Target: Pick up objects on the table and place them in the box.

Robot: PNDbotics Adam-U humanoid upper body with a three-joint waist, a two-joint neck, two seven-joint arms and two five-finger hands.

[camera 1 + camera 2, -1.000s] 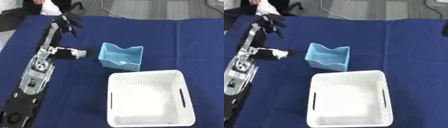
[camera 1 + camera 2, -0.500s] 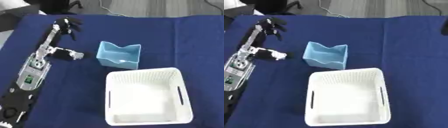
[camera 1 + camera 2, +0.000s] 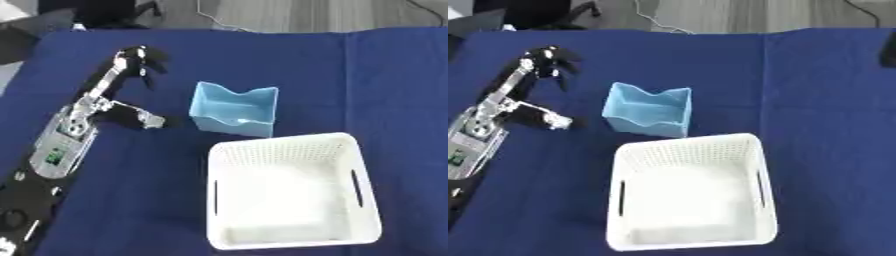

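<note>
Nothing much moved on the table since a second ago: left hand (image 3: 138,56) still sits out at the far left of the blue cloth (image 3: 385,90), arm stretched along the left edge, and the small frame shift looks like head tilt, not object motion. Fingers look partly curled and dark against the cloth, holding nothing as far as I can see (blurry there, so low confidence). Right hand just shows at the right edge of the right eye view. Light blue bin (image 3: 234,109) stands upright mid-table, just beyond the white basket (image 3: 367,200), near its far left corner, apparently not touching. Basket looks empty. Risk: the hand's thumb tip is close to the bin, and reaching across could clip the thin wall and tip or shove it into the basket rim instead of grasping.
</note>
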